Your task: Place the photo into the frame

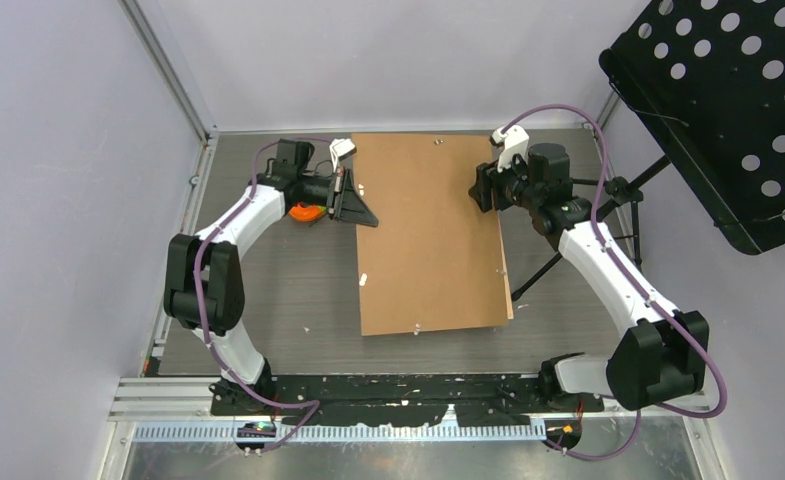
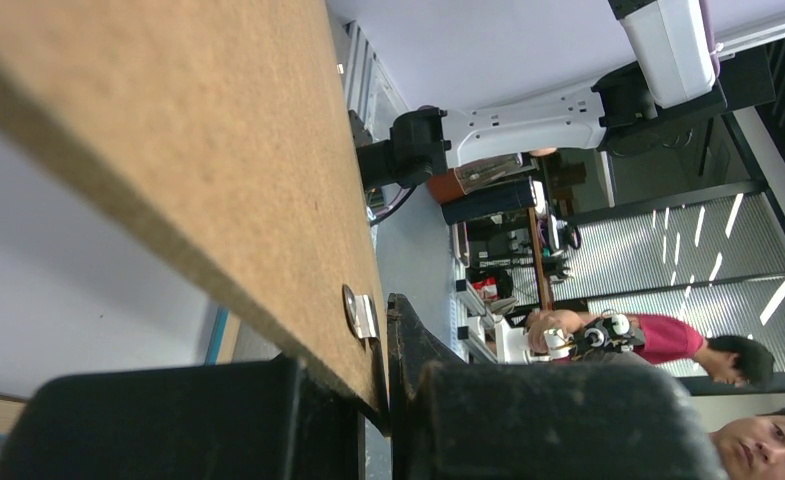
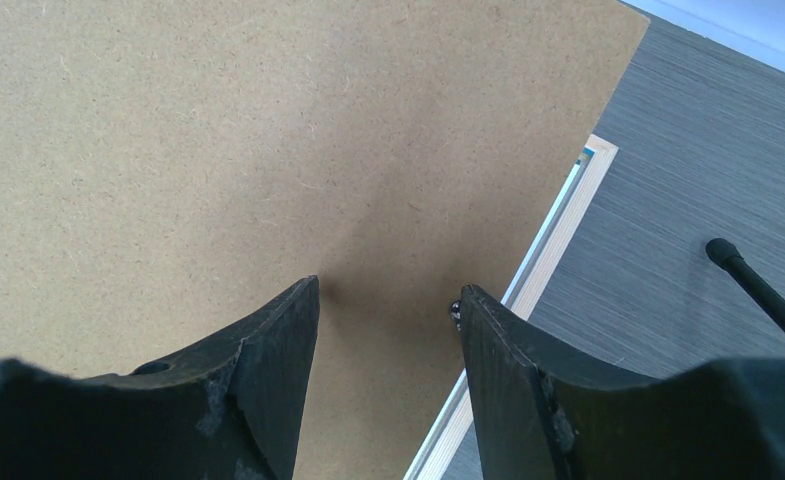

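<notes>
Finding: the photo is not visible in any view. A brown backing board (image 1: 428,235) covers the middle of the worktop (image 1: 288,290). You cannot confirm whether the photo lies beneath it.

The frame (image 3: 560,222) shows as a thin light-wood rim with a blue line, along the board's right long edge and, in the left wrist view, beneath the raised board. The left arm holds the board up over it.

Orientation: the board's long axis runs from the arm bases toward the far wall (image 1: 408,60).

Left arm (image 1: 238,225): its jaws are closed on the board's left long edge, in the far half. The wrist view shows the edge running into the narrow gap between them, beside a small metal turn clip (image 2: 358,312). That edge is raised off the frame.

Right arm (image 1: 608,265): its jaws are apart and hold nothing. They are poised over the board face just inside the right long edge, roughly opposite the left jaws. The frame's exposed rim lies just to their right, so this arm is the nearer one to the frame.

Clearance:
- Left: open worktop beside the board.
- Far end: the short edge lies near the wall, so there is little room.
- Right: the legs of the music stand (image 1: 728,110) come close to the board's edge. Treat any sweep to that side as a snag risk.
</notes>
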Robot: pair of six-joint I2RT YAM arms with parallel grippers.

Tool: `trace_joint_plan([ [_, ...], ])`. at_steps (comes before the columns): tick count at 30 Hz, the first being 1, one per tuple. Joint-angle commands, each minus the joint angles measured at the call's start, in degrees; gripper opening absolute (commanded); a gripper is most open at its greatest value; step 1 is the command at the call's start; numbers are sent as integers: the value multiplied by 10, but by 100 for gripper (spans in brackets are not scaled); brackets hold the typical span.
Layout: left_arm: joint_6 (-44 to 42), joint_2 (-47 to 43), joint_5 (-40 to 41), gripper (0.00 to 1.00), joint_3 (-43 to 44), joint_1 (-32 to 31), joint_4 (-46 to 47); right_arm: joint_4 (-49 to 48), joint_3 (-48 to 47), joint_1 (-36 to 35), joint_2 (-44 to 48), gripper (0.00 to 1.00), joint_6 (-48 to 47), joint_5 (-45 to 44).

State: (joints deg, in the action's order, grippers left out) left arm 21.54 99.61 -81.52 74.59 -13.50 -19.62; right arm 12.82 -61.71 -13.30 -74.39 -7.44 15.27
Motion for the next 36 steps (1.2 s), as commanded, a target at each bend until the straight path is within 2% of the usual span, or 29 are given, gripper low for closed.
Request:
trace_joint_plan([
  [1, -14, -33, -63, 0, -1, -2, 14, -23, -1, 8, -5, 60, -12, 28],
  [36, -14, -37, -54, 0, -1, -2, 15, 10, 28, 30, 34, 60, -24, 77],
])
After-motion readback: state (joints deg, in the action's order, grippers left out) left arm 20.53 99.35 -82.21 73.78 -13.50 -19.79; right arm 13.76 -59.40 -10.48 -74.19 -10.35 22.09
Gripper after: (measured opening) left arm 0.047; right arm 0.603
